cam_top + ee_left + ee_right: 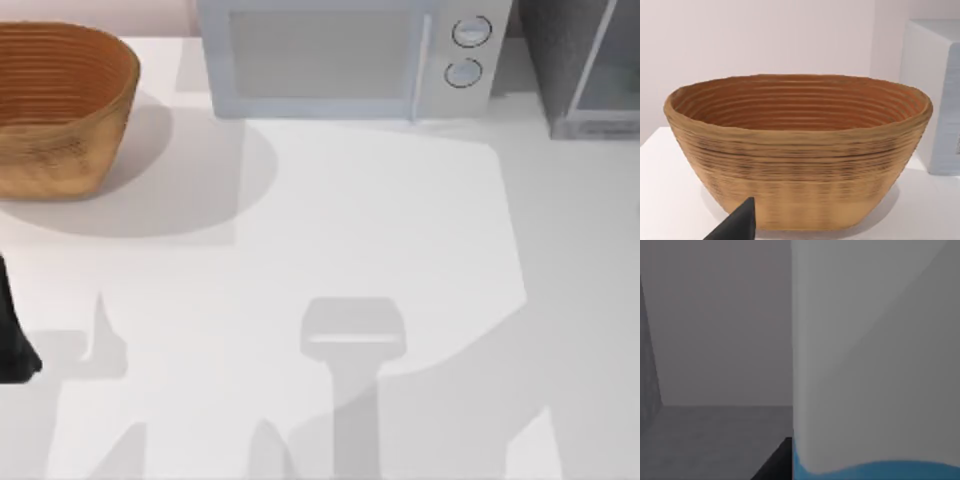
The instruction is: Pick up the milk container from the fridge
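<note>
The milk container looms very close in the right wrist view, with a white upper face and a sky-blue band low down. It stands on the grey floor inside the fridge, with grey walls behind it. A dark part of my right gripper lies right beside the carton's edge. In the top view the fridge is the dark grey cabinet at the back right, with its pale-framed panel toward the front. My left arm rests at the table's left edge.
A woven brown basket stands at the back left, straight ahead of the left gripper in the left wrist view. A light grey microwave with two round knobs sits at the back centre. The white tabletop stretches in front of them.
</note>
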Robot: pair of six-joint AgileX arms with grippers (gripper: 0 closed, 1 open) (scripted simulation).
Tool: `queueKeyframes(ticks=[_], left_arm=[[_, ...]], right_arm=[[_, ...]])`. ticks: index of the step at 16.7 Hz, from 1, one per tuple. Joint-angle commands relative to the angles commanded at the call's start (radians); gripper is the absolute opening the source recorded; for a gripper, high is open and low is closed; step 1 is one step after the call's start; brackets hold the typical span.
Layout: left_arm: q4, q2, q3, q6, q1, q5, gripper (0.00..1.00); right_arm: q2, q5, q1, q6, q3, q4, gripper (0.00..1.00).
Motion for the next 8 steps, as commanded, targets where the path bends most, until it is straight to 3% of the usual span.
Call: queueKeyframes(ticks=[8], left_arm=[[0.0, 0.0, 0.0, 0.0, 0.0, 0.0, 1.0]], right_arm=[[-0.031, -0.001, -0.003, 0.005, 0.007, -0.034, 0.0]])
